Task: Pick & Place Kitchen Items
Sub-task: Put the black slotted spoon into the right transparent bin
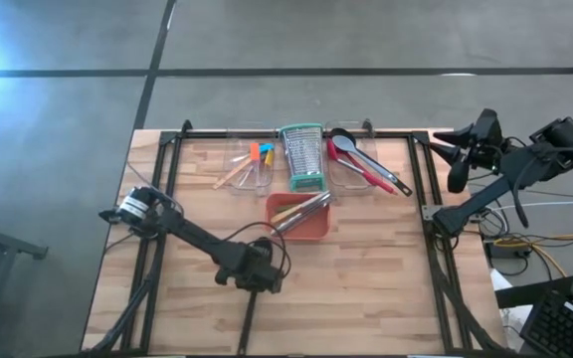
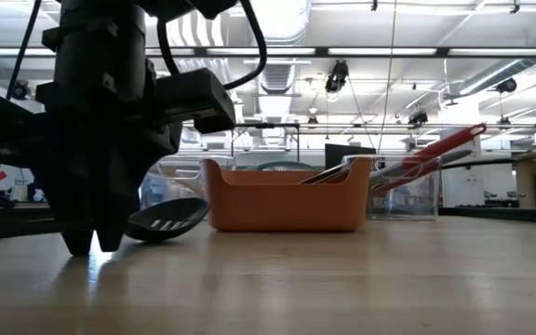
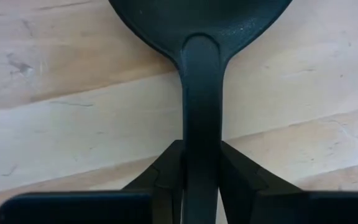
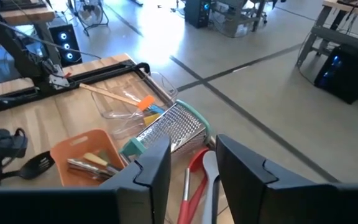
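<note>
The wooden table (image 1: 366,298) carries no readable brand, label or writing in any view. The left arm reaches across its near-left part, and the left gripper (image 1: 257,270) stands at the table surface just near of the orange tray (image 1: 318,231); the left wrist view shows its two fingers (image 3: 166,171) pressed against either side of the handle of a black slotted turner (image 3: 201,112), so the jaws are clamped on that handle. The low view adds what the wrist view lacks: the turner's slotted blade (image 2: 166,220) lies low beside the tray's left wall, with the fingertips down on the wood. The right arm waits off the far-right corner of the table, its right gripper (image 4: 191,165) raised and its jaws standing apart, holding nothing. At the far edge, centre, the steel grater with teal rims (image 1: 302,156) sits between two clear bins. The left bin (image 1: 249,169) holds orange-, blue- and pink-handled tools; the right bin (image 1: 358,167) holds red, grey and black utensils, their handles jutting over its rim. The orange tray contains several slim utensils (image 1: 301,211), seen clearly from above.
</note>
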